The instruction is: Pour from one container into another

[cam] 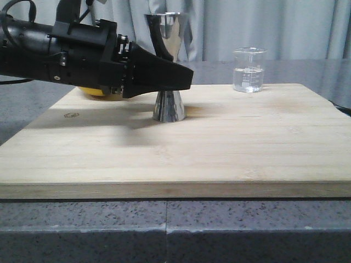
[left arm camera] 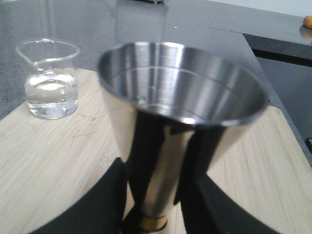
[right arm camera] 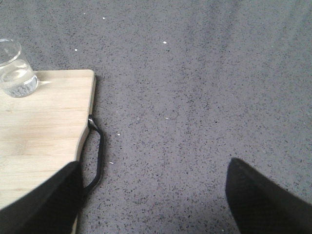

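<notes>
The left gripper (cam: 173, 76) reaches in from the left of the front view, its black fingers (left arm camera: 105, 204) set on either side of the steel jigger (cam: 169, 66) at its narrow waist. In the left wrist view the fingers flank the gold band low in the frame and look closed against the metal, though the contact itself sits at the picture's lower edge and cannot be confirmed. The jigger stands upright at centre frame, its base on the wooden board (cam: 219, 153), its open upper cup facing up; the grip at the waist appears meant to steady the receiving vessel, or to get it ready for moving.

The glass beaker (cam: 249, 69) stands at the upper right of the front view, on the far edge of the board and well apart from the jigger, upright and about half full of clear liquid. Nothing touches it, so the pour has not begun.

The right gripper (right arm camera: 153, 195) does not appear in the front view. Its wrist camera shows the fingers spread wide and empty above the speckled grey counter (right arm camera: 204, 97), beside the board's black handle (right arm camera: 96, 151), with the beaker at the upper left of that frame. A yellow object (cam: 101, 93) shows partly behind the left arm.
</notes>
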You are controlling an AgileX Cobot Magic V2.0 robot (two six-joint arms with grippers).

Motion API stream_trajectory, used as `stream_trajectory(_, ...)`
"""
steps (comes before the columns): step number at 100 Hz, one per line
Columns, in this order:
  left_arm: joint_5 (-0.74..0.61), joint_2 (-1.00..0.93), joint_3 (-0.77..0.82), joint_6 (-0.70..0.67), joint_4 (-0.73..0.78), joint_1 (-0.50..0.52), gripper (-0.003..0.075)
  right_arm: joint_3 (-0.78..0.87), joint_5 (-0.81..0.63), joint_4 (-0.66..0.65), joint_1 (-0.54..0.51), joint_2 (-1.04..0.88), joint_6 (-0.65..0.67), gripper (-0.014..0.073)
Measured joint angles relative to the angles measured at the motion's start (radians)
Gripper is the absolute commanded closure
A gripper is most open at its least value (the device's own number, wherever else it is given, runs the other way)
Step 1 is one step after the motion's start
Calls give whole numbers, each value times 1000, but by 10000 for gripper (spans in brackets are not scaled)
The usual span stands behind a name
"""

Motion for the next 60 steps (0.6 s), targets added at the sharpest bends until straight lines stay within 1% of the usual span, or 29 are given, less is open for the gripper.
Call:
stream_trajectory(36,-2,0,0,2,-6,0,647,0,0,0,0,0,0,29)
stream_trajectory(60,0,0,-4,23,-7,0,657,0,-7,7,0,0,0,29)
